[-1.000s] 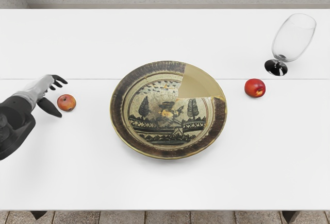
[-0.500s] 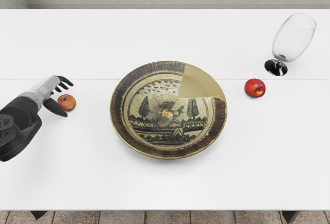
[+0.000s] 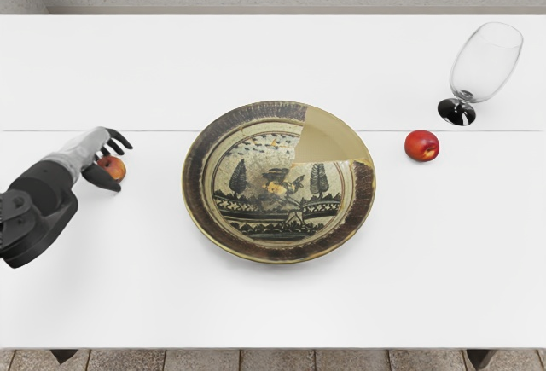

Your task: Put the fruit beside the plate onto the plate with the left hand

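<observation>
The white table (image 3: 273, 55) carries a painted plate (image 3: 198, 153) at its centre. Near the left edge, the left hand (image 3: 95, 156) has slid toward the plate over the last second. A wine glass (image 3: 483, 64) stands toward the far right corner. The small red fruit (image 3: 113, 167) lies on the table, well left of the plate, now bracketed by the hand: thumb in front, fingers spread behind, not yet clamped. Closing looks next. A 2nd fruit (image 3: 421, 145) lies right of the plate.

Bright even light; faint soft shadows; white table (image 3: 256, 55) near washed out; focus sharp
</observation>
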